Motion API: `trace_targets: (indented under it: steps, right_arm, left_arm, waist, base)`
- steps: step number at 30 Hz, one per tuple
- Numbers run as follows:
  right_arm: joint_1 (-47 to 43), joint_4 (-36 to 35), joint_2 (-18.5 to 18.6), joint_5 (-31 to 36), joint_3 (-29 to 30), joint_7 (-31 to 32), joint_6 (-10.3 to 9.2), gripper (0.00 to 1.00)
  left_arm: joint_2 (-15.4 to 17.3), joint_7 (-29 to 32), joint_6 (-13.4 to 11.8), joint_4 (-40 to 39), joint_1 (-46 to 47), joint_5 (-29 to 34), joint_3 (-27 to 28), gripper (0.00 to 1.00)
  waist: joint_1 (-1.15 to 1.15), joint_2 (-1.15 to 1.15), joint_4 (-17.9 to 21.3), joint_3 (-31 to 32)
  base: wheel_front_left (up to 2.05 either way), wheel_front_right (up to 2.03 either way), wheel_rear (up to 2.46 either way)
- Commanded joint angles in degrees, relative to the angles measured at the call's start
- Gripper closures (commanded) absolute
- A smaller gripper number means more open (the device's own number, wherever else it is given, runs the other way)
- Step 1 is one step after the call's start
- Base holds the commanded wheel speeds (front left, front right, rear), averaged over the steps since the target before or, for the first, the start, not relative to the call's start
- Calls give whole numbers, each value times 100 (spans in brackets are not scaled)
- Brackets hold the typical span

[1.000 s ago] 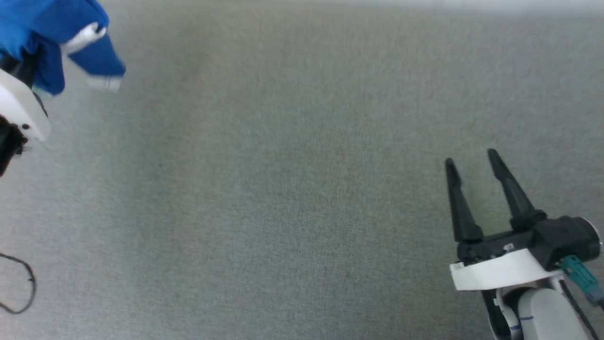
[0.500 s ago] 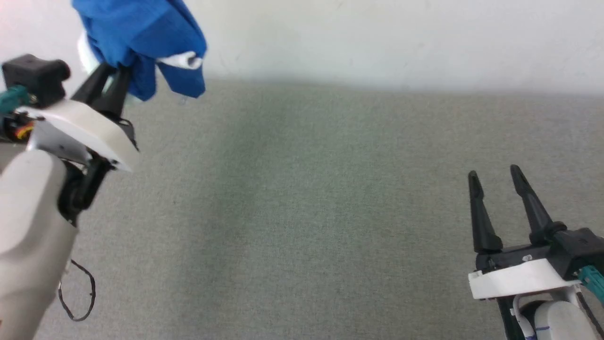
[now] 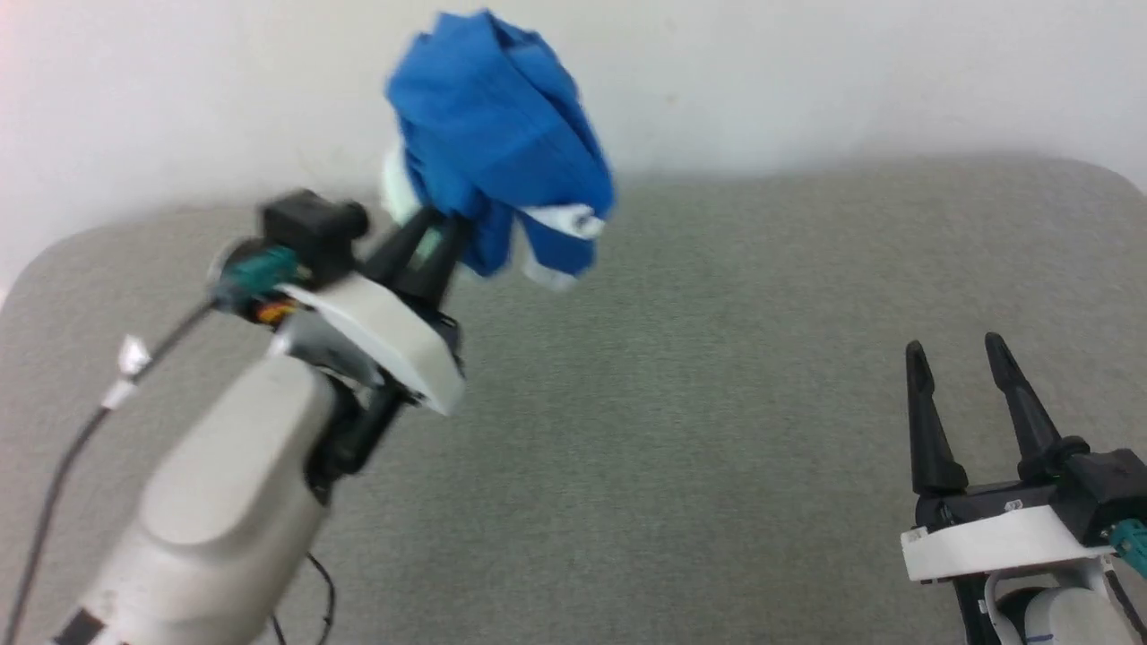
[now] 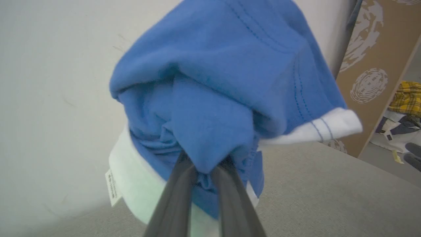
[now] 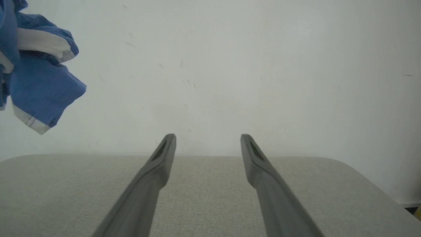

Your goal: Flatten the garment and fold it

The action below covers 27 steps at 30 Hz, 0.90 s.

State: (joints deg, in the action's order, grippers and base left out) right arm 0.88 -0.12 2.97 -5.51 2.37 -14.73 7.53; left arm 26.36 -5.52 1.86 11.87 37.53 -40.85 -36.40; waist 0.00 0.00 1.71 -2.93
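The garment (image 3: 502, 143), bright blue with white trim, hangs bunched in the air above the far side of the grey table (image 3: 717, 430). My left gripper (image 3: 439, 235) is shut on its lower folds; in the left wrist view the two dark fingers pinch the blue cloth (image 4: 210, 98) at the left gripper (image 4: 204, 166), and a white band with a small label (image 4: 113, 189) droops at the left. The garment (image 5: 36, 75) also shows at the upper left of the right wrist view. My right gripper (image 3: 957, 351) stands open low at the right over bare table, and its fingers (image 5: 161, 158) hold nothing.
A pale wall (image 3: 806, 72) rises behind the table's far edge. A brown patterned panel (image 4: 371, 65) and a heap of clothes (image 4: 403, 115) lie off to the right in the left wrist view. A dark cable (image 3: 54, 484) trails from my left arm.
The head camera has tilted up, bringing the wall and table's far edge into sight. My left arm has carried the bunched garment rightward toward the middle. The right gripper stays open.
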Motion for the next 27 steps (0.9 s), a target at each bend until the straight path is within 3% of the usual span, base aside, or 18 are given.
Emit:
trace_targets:
  steps: [1, 8, 14, 15, 16, 17, 27]
  right_arm:
    - [-28, 12, -9, -41, -6, -27, -4, 0]
    - [62, 92, -9, -245, -117, -27, -4, 0]
    - [98, 176, -9, -384, -198, -27, -4, 0]
    - [98, 183, -9, -404, -199, -27, -4, 0]
    - [94, 190, -9, -422, -198, -27, -4, 0]
    - [87, 198, -9, -435, -198, -27, -4, 0]
    - [-27, 387, -9, -356, -183, -27, -4, 0]
  left_arm:
    - [-98, -7, -18, 13, -105, 79, -96, 100]
    - [-740, 16, 91, 961, -401, 401, -919, 100]
    - [-1114, 118, 240, 2132, -513, 538, -1397, 100]
    - [-1154, 94, 250, 2272, -505, 567, -1441, 87]
    - [-1189, 56, 253, 2395, -495, 598, -1475, 54]
    - [-1220, -17, 240, 2502, -476, 628, -1487, 0]
    - [-1419, -797, 193, 2782, -408, 596, -1269, 0]
  waist:
    - [0, 0, 379, -101]
    - [0, 0, 1069, -412]
    - [0, 0, 1401, -617]
    - [0, 0, 1416, -627]
    - [0, 0, 1424, -632]
    - [0, 0, 1423, -634]
    - [0, 0, 952, -180]
  base:
    - [0, 0, 0]
    - [0, 0, 0]
    - [0, 0, 0]
    - [0, 0, 0]
    - [0, 0, 0]
    - [0, 0, 0]
    - [0, 0, 0]
